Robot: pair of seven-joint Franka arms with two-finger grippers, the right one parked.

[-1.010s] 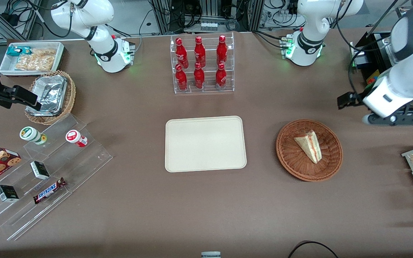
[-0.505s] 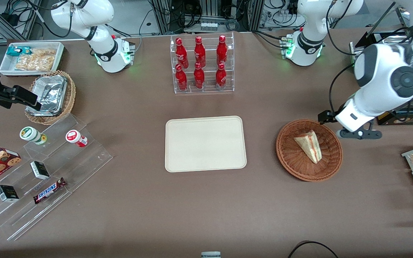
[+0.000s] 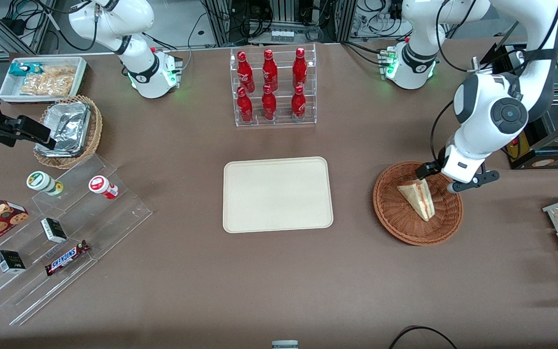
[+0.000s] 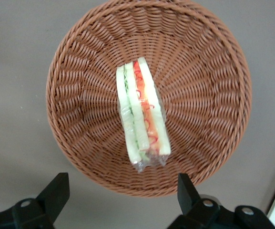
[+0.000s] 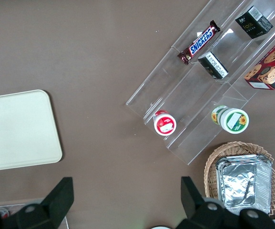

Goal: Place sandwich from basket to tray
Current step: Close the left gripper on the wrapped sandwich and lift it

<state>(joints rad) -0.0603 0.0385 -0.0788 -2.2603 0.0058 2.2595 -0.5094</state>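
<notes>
Sandwich (image 3: 417, 197) in basket (image 3: 395, 218), tip twd front cam; claw (image 4: 120, 202) wide above.

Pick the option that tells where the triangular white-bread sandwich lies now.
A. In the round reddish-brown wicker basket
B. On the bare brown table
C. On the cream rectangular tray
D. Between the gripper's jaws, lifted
A: the triangular white-bread sandwich lies in the round reddish-brown wicker basket, with the left gripper open above it, not touching.

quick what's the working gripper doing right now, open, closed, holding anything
Gripper: open and empty, above the basket, with the sandwich lying in it untouched.
</notes>
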